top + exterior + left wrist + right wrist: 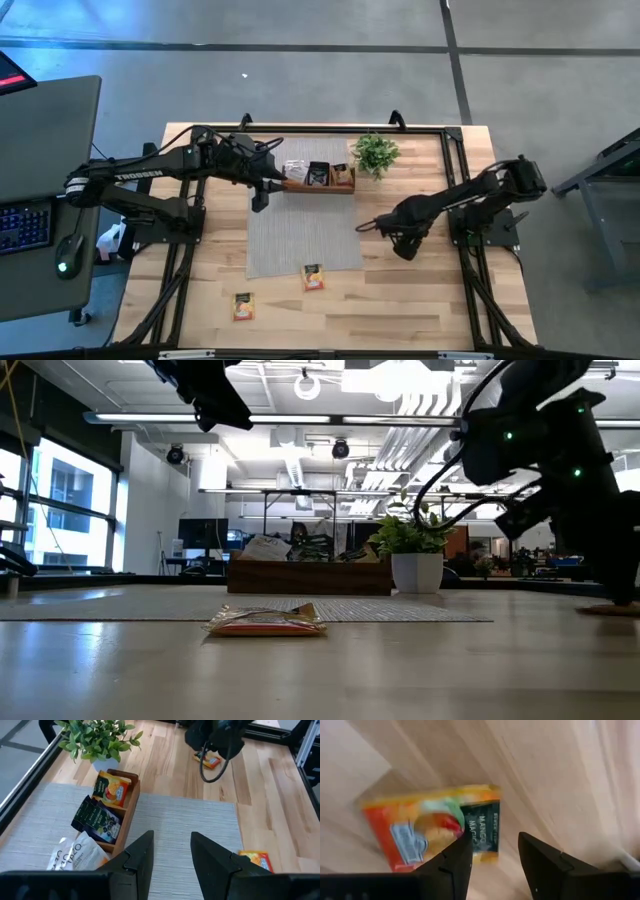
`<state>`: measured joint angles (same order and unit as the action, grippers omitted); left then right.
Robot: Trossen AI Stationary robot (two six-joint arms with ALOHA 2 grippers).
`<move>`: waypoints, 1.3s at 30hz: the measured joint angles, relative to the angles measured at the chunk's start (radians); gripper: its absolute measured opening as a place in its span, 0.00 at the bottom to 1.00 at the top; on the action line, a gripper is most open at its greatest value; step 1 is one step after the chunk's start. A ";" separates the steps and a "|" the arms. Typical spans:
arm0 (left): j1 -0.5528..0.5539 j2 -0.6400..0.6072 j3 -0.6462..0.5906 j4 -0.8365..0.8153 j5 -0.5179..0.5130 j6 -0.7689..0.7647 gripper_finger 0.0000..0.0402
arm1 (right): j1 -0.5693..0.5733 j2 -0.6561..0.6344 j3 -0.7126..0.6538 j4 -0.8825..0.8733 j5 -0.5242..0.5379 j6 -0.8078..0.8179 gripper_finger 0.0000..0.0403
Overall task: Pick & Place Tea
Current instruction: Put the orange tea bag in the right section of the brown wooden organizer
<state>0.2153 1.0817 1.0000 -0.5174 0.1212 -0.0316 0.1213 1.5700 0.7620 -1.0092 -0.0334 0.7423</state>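
I have the right gripper [492, 857] low over the bare wood just right of the grey mat [300, 235], with an orange mango sachet [432, 827] lying flat right under it. Its fingers are spread with nothing between them, one tip overlapping the sachet's edge in the wrist view. I read this as the approach to a pick: the packet is not yet pinched.

The left gripper [172, 852] hovers over the mat's far left part beside the wooden tray [131, 800], jaws parted and empty. The tray already holds sachets stood on end: an orange one [114, 789], a black one [97, 817] and a white one [75, 855]. Two more orange sachets lie flat, one on the mat's near edge [314, 277], one on the wood nearer and to the left [243, 306].

Next I need to centre the right fingers across the flat packet, settle to the tabletop, and close on an edge; it is thin and could slide away.
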 joint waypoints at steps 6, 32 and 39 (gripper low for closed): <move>0.000 0.000 0.000 0.000 -0.001 -0.001 0.32 | -0.025 -0.010 -0.087 0.120 -0.015 0.003 0.38; 0.000 0.000 0.000 -0.001 -0.004 0.008 0.32 | -0.009 -0.005 0.290 0.538 0.644 -0.598 0.01; 0.000 0.000 0.000 -0.003 0.000 0.008 0.32 | -0.134 0.012 0.295 0.916 0.623 -1.114 0.00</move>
<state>0.2153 1.0817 1.0000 -0.5209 0.1207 -0.0238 -0.0129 1.5821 1.0569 -0.0934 0.5892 -0.3712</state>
